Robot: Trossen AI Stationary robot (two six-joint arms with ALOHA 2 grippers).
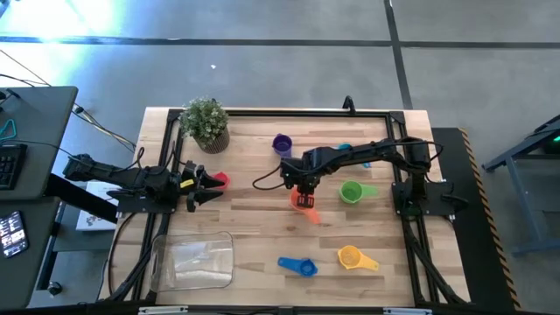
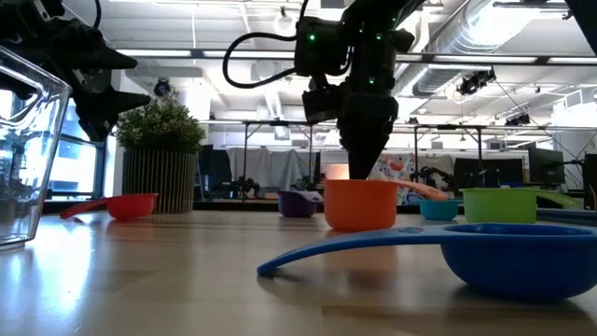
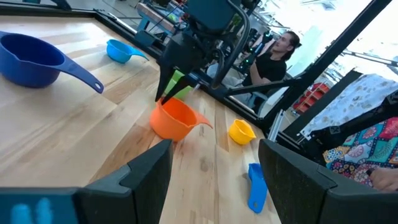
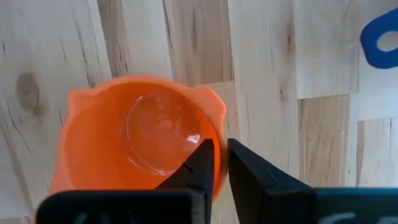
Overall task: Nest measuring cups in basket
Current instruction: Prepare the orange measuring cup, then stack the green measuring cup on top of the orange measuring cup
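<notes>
1. The right gripper (image 1: 304, 194) stood directly over the orange cup (image 1: 303, 202) at mid-table, its fingers (image 4: 200, 163) parted only slightly and straddling the cup's rim, one inside and one outside.
2. The cup sat upright on the table (image 1: 262, 223), its handle running toward the near edge.
3. The basket (image 1: 196, 260) lay at the near left, well apart from it.
4. The left gripper (image 1: 210, 186) hung half open and empty, nearer the basket.

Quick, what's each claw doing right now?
Left gripper: open, empty.
Right gripper: astride the orange cup's rim, barely parted; grip cannot be told.
</notes>
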